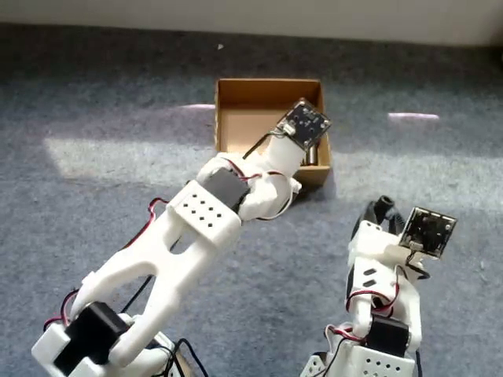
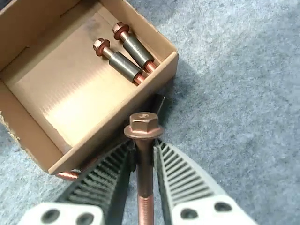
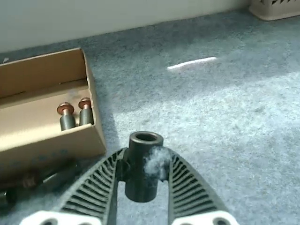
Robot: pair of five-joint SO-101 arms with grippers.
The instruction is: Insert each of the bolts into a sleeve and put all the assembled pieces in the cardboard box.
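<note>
Carpeted floor (image 1: 94,94) surrounds the cardboard box (image 1: 267,82). Left gripper (image 2: 144,146) clamps a bolt (image 2: 144,187) near its rim; right gripper (image 3: 146,155), a sleeve (image 3: 142,180).

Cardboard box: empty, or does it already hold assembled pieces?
Not empty. Two sleeved bolts lie side by side on the floor of the cardboard box, against one wall.

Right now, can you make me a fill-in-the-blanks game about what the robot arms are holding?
The left gripper is shut on a copper ___.
The right gripper is shut on a dark ___.
The cardboard box holds ___ assembled pieces.
Missing words: bolt, sleeve, two.
</note>
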